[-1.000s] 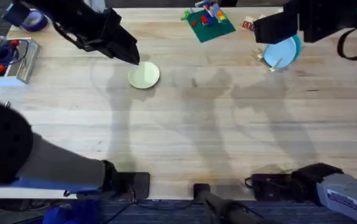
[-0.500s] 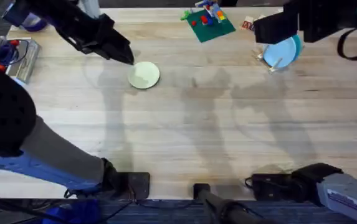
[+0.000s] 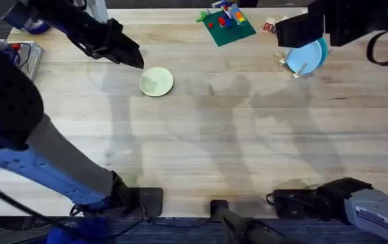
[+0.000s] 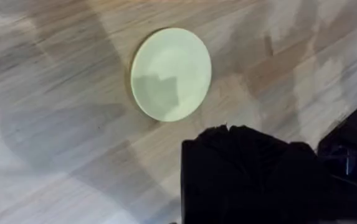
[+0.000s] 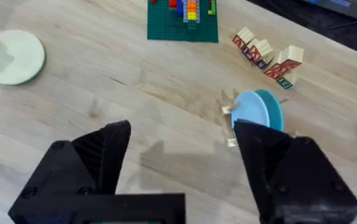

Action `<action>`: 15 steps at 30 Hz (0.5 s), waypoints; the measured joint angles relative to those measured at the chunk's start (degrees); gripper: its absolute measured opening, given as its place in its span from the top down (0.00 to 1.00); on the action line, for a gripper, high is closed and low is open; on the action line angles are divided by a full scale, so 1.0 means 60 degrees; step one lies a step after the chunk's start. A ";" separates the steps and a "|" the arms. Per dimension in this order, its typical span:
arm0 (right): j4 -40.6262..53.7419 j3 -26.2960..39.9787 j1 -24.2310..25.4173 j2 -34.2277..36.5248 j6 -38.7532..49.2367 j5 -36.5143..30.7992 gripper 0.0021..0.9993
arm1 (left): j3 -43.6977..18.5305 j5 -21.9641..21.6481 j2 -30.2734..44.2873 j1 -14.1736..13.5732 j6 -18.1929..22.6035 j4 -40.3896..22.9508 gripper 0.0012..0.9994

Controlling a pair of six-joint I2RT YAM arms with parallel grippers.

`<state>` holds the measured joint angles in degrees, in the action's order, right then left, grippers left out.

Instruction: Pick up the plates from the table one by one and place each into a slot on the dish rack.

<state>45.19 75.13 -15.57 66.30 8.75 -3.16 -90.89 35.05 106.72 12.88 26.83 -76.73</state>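
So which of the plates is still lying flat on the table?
The pale yellow-cream plate, flat on the table; the light blue plate stands upright in the dish rack.

A green baseplate (image 5: 183,22) carrying coloured bricks (image 5: 187,7) lies near scattered wooden letter blocks (image 5: 266,56).

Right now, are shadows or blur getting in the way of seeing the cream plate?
Overhead: the cream plate is sharp, with a small shadow patch on it; the left arm looms large and blurred at the left edge. Left wrist: a blocky shadow crosses the plate, and broad soft shadows lie on the table. Right wrist: plate reads clearly.
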 joint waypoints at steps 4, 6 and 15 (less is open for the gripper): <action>0.0000 0.0000 0.0000 -0.0003 0.0000 0.0000 0.01 | 0.0000 0.0000 0.0381 0.0000 0.0006 0.0237 0.96; 0.0000 0.0000 0.0000 -0.0003 0.0000 0.0000 0.01 | 0.0000 0.0000 0.0513 0.0002 0.0012 0.0270 0.96; 0.0000 0.0000 0.0000 -0.0002 0.0000 0.0000 0.00 | 0.0004 0.0019 0.0931 0.0015 0.0185 0.0300 0.96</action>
<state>45.19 75.13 -15.57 66.28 8.75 -3.16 -90.87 35.16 112.31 12.97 27.95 -74.93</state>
